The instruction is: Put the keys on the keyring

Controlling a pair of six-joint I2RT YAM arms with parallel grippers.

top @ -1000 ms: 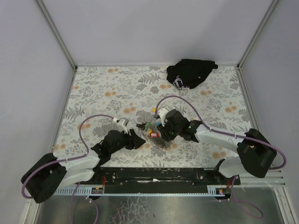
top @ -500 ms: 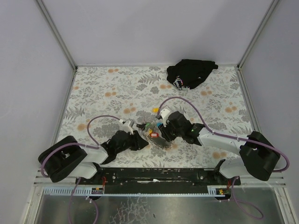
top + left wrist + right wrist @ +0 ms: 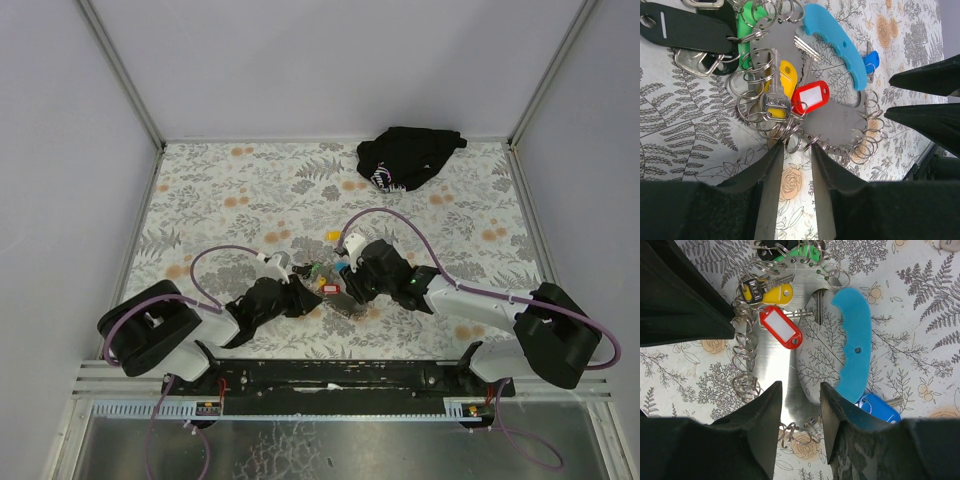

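Observation:
The keys, a small silver key with a bright blue tag (image 3: 870, 61), lie at the end of a light-blue plastic handle (image 3: 837, 40); the tag also shows in the right wrist view (image 3: 879, 408). The keyring is one of several split rings round the rim of a grey metal plate (image 3: 835, 115), also seen in the right wrist view (image 3: 777, 365). My left gripper (image 3: 797, 147) is open, its tips either side of a rim ring (image 3: 794, 142). My right gripper (image 3: 800, 390) is open just above the plate's opposite edge. In the top view the two grippers (image 3: 300, 298) (image 3: 350, 285) face each other across the plate.
Keys with red (image 3: 810, 98), yellow (image 3: 785, 75) and green (image 3: 745, 30) tags hang on the plate's rings. A black fob (image 3: 685, 32) lies beside it. A black cloth bundle (image 3: 408, 155) sits at the back right. A small yellow tag (image 3: 333, 236) lies behind the plate.
My left arm has swung right and brought its gripper up to the plate's edge. My right gripper has barely moved.

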